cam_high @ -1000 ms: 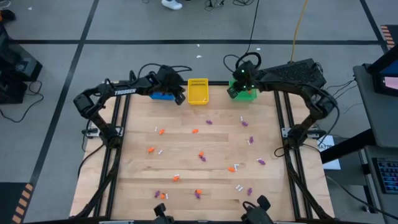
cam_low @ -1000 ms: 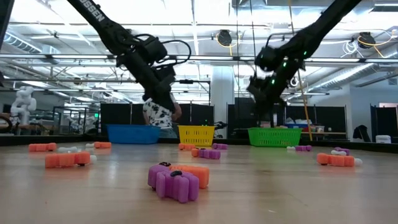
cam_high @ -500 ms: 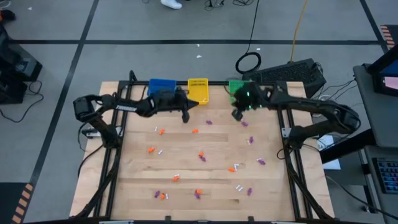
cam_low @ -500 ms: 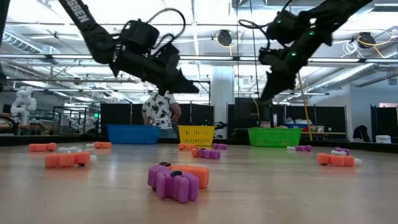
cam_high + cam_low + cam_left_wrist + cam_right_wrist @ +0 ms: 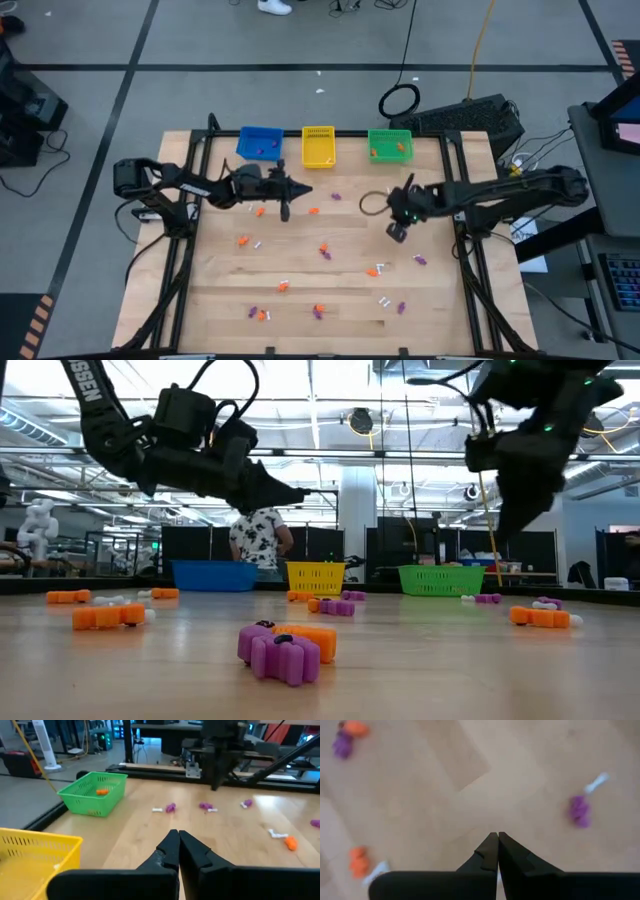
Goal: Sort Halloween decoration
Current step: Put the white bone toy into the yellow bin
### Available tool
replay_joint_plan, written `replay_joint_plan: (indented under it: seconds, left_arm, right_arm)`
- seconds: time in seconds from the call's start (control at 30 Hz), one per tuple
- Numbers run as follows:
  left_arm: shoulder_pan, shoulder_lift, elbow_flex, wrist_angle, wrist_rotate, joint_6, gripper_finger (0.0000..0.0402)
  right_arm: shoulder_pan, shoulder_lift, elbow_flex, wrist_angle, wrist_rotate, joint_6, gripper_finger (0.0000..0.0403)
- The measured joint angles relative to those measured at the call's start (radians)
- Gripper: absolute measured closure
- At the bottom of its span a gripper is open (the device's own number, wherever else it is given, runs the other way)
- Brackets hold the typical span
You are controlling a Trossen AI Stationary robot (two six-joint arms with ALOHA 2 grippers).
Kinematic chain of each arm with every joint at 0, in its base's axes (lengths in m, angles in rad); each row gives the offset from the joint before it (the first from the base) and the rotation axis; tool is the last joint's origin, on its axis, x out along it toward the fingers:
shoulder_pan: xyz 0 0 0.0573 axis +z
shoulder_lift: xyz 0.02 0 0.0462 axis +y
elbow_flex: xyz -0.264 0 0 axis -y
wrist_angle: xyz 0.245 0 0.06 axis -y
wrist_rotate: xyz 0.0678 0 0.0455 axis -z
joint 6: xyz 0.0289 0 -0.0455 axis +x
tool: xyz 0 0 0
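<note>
Early in the sort, by the look of it. Three baskets sit in a row along the far edge of the table (image 5: 440,300): blue basket (image 5: 260,143) on the left, yellow basket (image 5: 318,146) in the middle, green basket (image 5: 389,145) on the right. Green holds a couple of orange pieces (image 5: 399,148), blue has a small purple bit (image 5: 262,151), yellow has a small white piece.

Most of the Halloween decoration (image 5: 324,250) is still loose on the wood: orange, purple and white trinkets scattered from just near the baskets to the near edge, roughly two dozen left. The low view shows a purple piece (image 5: 279,657) touching an orange one (image 5: 314,641) close to the camera.

Left gripper (image 5: 285,211) hangs above the left-middle of the table, near side of the blue and yellow baskets, fingers pressed together, nothing between them; the left wrist view confirms bare tips. An orange trinket (image 5: 259,212) lies just beside it.

Right gripper (image 5: 396,232) is over the right-middle, fingers likewise closed and empty. Its wrist view looks down on bare wood with a purple trinket (image 5: 579,811) and a white one (image 5: 596,783) nearby.

Judgement: only a few pieces binned, the bulk remaining. Neither arm is carrying, so both would need to open before the next pick. Pieces are tiny and some are clumped, so grabbing two colours at once is a risk.
</note>
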Motion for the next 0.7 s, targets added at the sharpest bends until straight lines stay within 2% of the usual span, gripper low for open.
replay_joint_plan:
  seconds: [0.17, 0.33, 0.5, 0.7]
  left_arm:
    - [-0.011, 0.0, -0.026, 0.001, 0.0, 0.007, 0.0398]
    - [-0.013, 0.0, -0.042, -0.004, 0.0, 0.01, 0.0398]
    - [-0.018, 0.0, -0.043, -0.006, 0.0, 0.027, 0.0398]
    - [-0.018, 0.0, -0.043, -0.012, 0.0, 0.027, 0.0398]
  right_arm:
    - [0.147, 0.044, 0.0, 0.06, 0.0, 0.113, 0.0381]
    - [0.264, 0.125, 0.001, 0.191, -0.001, 0.12, 0.0325]
    - [0.345, 0.228, 0.001, 0.235, -0.002, 0.134, 0.0276]
    - [0.405, 0.321, 0.001, 0.309, -0.001, 0.114, 0.0271]
